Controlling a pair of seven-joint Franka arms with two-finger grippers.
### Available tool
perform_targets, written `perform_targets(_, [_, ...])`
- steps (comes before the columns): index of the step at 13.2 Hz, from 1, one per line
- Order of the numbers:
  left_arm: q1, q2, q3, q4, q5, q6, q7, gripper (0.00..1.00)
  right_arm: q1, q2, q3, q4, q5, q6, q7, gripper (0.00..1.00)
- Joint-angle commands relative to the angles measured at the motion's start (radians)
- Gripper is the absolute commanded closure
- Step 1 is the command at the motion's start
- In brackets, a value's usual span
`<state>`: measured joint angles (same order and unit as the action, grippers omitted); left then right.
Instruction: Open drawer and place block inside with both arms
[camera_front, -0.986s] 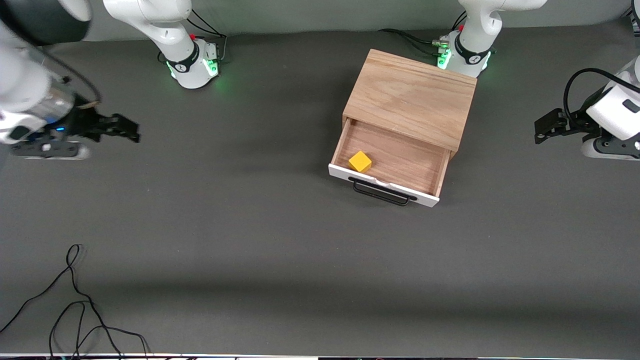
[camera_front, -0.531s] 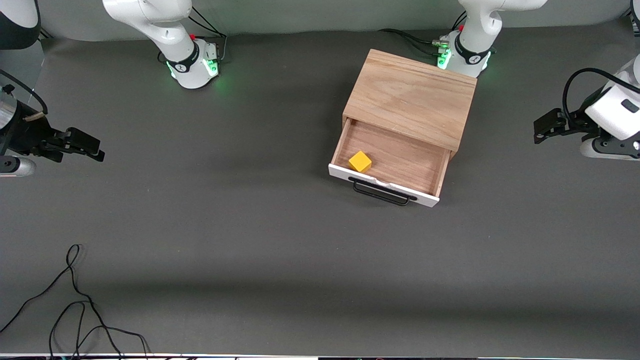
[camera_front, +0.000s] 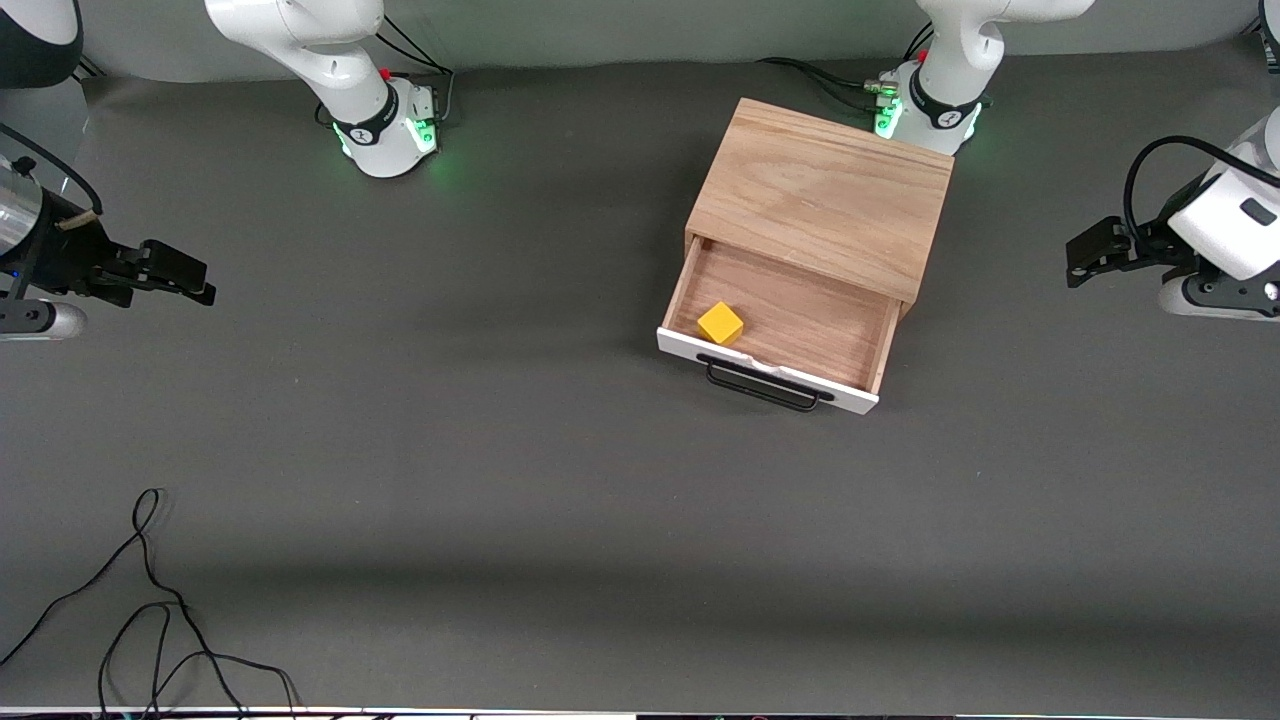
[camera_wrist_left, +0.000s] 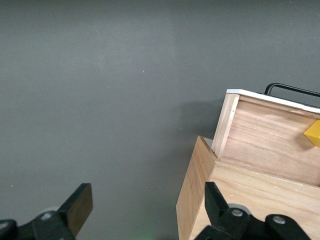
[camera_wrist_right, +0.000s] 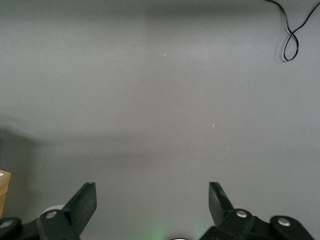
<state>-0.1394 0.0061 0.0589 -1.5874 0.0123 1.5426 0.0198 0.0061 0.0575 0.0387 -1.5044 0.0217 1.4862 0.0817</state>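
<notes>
The drawer (camera_front: 790, 325) of the light oak box (camera_front: 822, 195) stands pulled out, its white front panel and black bar handle (camera_front: 765, 385) facing the front camera. The small yellow block (camera_front: 720, 323) lies inside it, close to the front panel at the right arm's end; the left wrist view shows the drawer (camera_wrist_left: 265, 145) and a corner of the block (camera_wrist_left: 313, 133). My left gripper (camera_front: 1080, 252) is open and empty over the table at the left arm's end, also in its wrist view (camera_wrist_left: 147, 207). My right gripper (camera_front: 190, 280) is open and empty over the table at the right arm's end, also in its wrist view (camera_wrist_right: 152, 202).
A loose black cable (camera_front: 150, 590) lies on the dark grey table near the front camera at the right arm's end; it also shows in the right wrist view (camera_wrist_right: 291, 35). The two green-lit arm bases (camera_front: 385, 125) (camera_front: 925, 110) stand along the table's back edge.
My right gripper has drawn back from the table's middle toward the right arm's end. The left gripper, the drawer and the block have stayed put.
</notes>
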Motion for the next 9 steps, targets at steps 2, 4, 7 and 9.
perform_targets(2, [-0.019, 0.002, 0.010, 0.007, 0.014, -0.012, -0.004, 0.00, 0.009, 0.001, -0.013, 0.006, -0.014, 0.000, -0.020, 0.01])
perform_targets(4, [-0.019, 0.000, 0.010, 0.007, 0.014, -0.012, -0.003, 0.00, 0.008, 0.002, -0.013, 0.012, -0.014, 0.000, -0.020, 0.01])
perform_targets(7, [-0.016, -0.003, 0.009, 0.003, 0.012, -0.007, 0.008, 0.00, 0.014, -0.001, -0.013, 0.006, -0.016, -0.001, -0.014, 0.01])
perform_targets(9, [-0.014, -0.005, 0.009, 0.003, 0.008, -0.004, 0.014, 0.00, 0.014, -0.004, -0.013, 0.001, -0.016, 0.000, -0.011, 0.01])
